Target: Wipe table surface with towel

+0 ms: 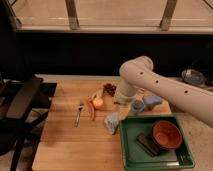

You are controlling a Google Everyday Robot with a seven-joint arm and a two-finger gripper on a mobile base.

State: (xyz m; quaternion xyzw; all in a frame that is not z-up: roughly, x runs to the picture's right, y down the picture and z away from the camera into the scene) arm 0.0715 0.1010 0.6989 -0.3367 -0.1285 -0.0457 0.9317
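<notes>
A crumpled light-blue towel (111,122) lies on the wooden table (65,145), just left of the green tray. My white arm reaches in from the right and bends down over the table's middle. My gripper (119,101) hangs at its end, just above and behind the towel, close to the blue cup. I cannot see it touching the towel.
A fork (79,112), a carrot (91,110), an orange fruit (98,102) and a dark red bunch (109,89) lie left of the gripper. A blue cup (136,106) and a blue item (152,101) sit behind a green tray (129,150) holding a red bowl (166,134). A black chair (20,100) stands at the left.
</notes>
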